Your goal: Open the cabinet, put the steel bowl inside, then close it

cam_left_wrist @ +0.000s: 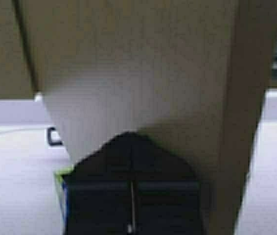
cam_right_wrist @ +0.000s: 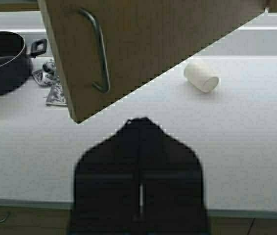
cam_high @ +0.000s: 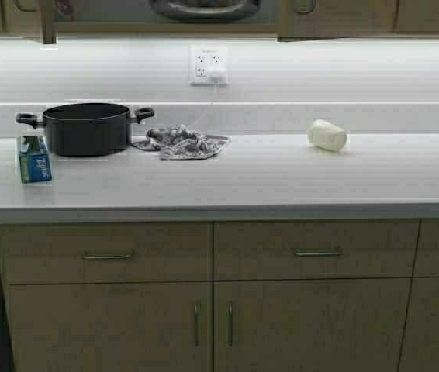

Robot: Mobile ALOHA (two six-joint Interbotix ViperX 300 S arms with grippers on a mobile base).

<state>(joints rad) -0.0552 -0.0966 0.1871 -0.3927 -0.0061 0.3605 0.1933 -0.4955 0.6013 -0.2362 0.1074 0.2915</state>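
Fingers (cam_left_wrist: 131, 147) of the left gripper (cam_left_wrist: 131, 205) are pressed together against the tan wood-grain cabinet door (cam_left_wrist: 138, 73); the right gripper (cam_right_wrist: 139, 196) is likewise closed, empty, below the other open door (cam_right_wrist: 143, 44) with its slim metal handle (cam_right_wrist: 98, 49). The high and left wrist views show the steel bowl (cam_high: 204, 9), shiny, inside the cabinet (cam_high: 336, 19). On the pale surface (cam_high: 281, 178) sit a black pot (cam_high: 86, 128), crumpled cloth (cam_high: 182, 142), blue box (cam_high: 34, 158) and cream cup (cam_high: 327, 135).

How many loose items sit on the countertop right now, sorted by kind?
Cookware: 1, the black pot
Boxes: 1, the Ziploc box
Cloths: 1, the patterned cloth
Cups: 1, the white cup lying on its side
Total: 4
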